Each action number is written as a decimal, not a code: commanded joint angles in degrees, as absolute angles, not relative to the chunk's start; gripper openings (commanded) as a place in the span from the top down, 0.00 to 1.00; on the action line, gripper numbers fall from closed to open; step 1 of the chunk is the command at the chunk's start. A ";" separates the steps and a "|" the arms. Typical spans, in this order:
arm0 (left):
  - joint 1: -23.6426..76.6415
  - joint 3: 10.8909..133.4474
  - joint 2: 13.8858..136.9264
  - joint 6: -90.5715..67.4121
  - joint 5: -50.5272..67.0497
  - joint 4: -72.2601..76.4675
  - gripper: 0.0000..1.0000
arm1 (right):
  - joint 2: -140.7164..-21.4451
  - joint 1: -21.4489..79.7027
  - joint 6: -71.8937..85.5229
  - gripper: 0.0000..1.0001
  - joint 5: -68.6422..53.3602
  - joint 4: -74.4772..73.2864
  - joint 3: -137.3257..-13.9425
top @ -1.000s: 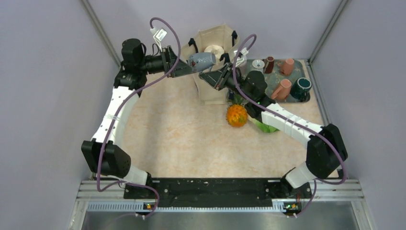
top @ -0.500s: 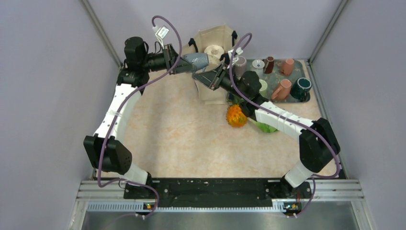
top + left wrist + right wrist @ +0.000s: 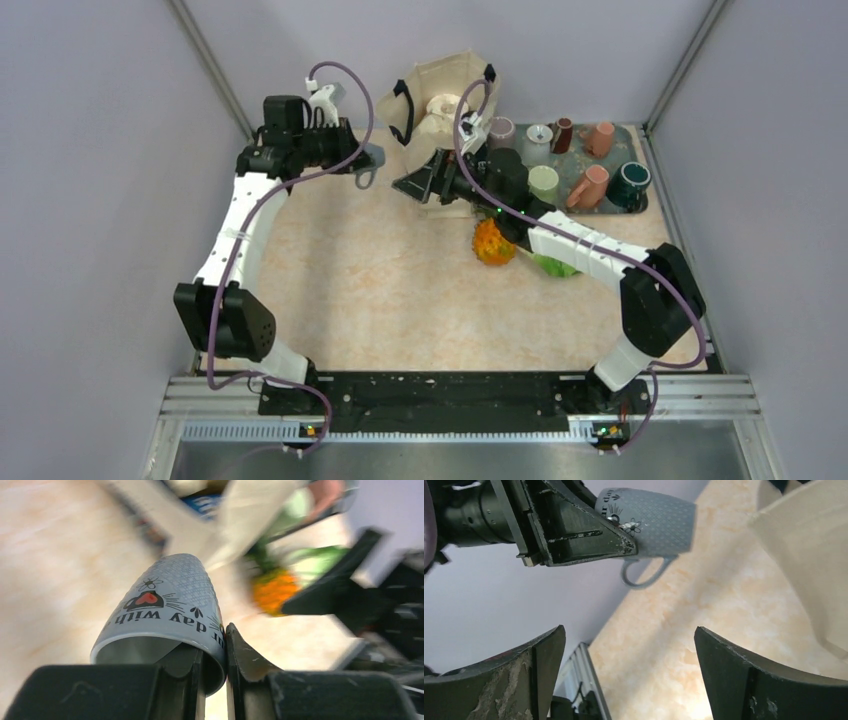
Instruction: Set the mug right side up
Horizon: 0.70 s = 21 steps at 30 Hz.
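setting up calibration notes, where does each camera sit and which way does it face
Top external: fixed above and behind the arm bases, looking down on the table; both whole arms show.
Left wrist: on the left arm, looking along the left end effector at the mug it clamps by the rim; its own fingers fill the bottom.
Right wrist: on the right arm, facing the left arm and mug; the open right end effector frames the bottom corners.
Shared: the mug shows in all three views.
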<state>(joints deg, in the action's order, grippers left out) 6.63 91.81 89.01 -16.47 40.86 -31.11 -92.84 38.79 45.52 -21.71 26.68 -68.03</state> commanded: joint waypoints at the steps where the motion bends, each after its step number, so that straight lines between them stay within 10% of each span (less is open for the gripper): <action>1: 6.07 91.62 86.82 8.53 14.50 -44.64 1.00 | -91.09 39.47 35.39 0.01 -19.04 16.78 -69.69; 7: 3.06 83.73 90.88 27.25 -5.77 -47.66 1.00 | -88.47 39.50 27.05 0.01 -13.17 7.93 -70.36; 21: -10.71 96.04 111.25 34.42 -0.28 -61.06 1.00 | -84.68 39.44 19.35 0.01 -8.15 0.66 -70.31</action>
<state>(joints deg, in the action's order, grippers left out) -9.23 92.60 110.26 31.38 -2.22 -59.77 -88.31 38.87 22.59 -10.83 1.61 -68.05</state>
